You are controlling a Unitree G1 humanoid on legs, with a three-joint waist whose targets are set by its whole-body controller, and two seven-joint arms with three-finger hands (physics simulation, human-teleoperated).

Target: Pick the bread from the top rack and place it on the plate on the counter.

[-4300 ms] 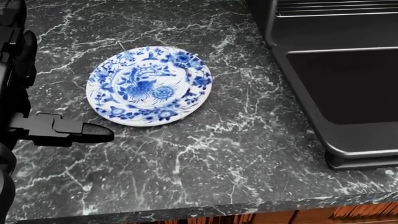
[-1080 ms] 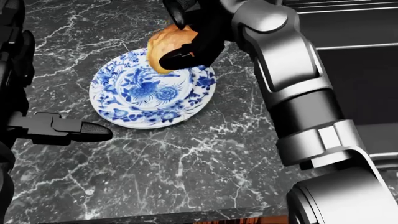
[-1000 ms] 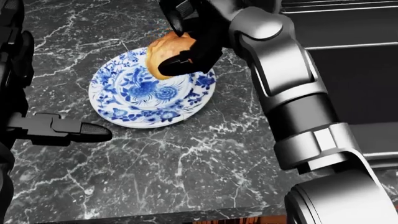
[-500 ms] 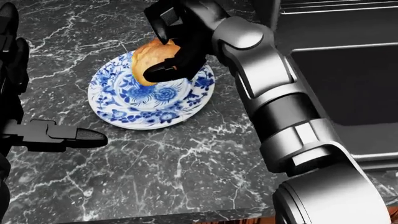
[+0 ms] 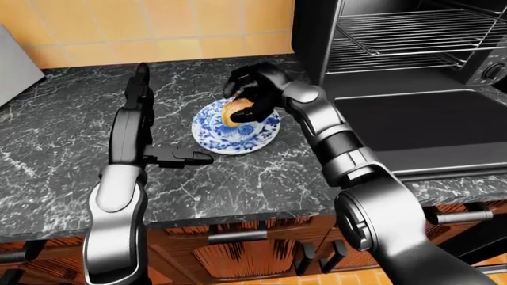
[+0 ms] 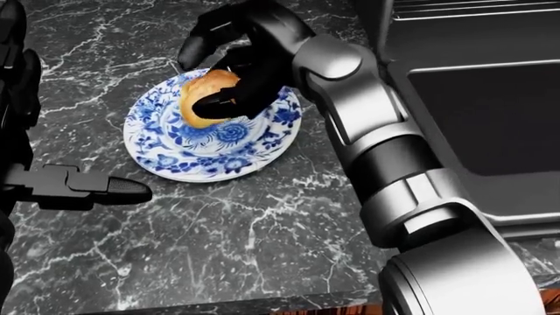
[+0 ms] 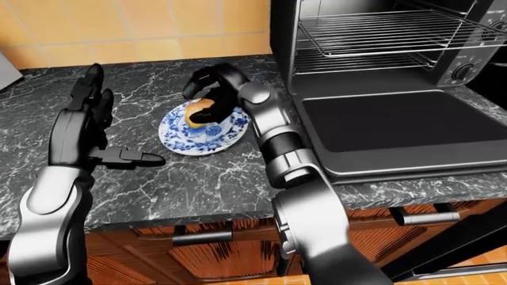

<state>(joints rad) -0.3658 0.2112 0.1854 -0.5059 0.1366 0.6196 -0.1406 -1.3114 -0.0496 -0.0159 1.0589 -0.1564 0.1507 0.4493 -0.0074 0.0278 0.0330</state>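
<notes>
One right robot hand (image 6: 229, 69) grips bread (image 6: 203, 98) above plate (image 6: 166, 154) on marble counter (image 6: 262, 230).

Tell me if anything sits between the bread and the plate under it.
Nothing visible does. The right hand holds the bread directly over the blue-patterned plate, whose surface carries nothing else. The left hand is open, off to the plate's left in the head view.

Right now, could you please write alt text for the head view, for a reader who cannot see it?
The robot's right hand holds the bread over a blue-and-white plate on a dark marble counter. Its left hand hangs open beside the plate, and an open oven door fills the right side.
</notes>
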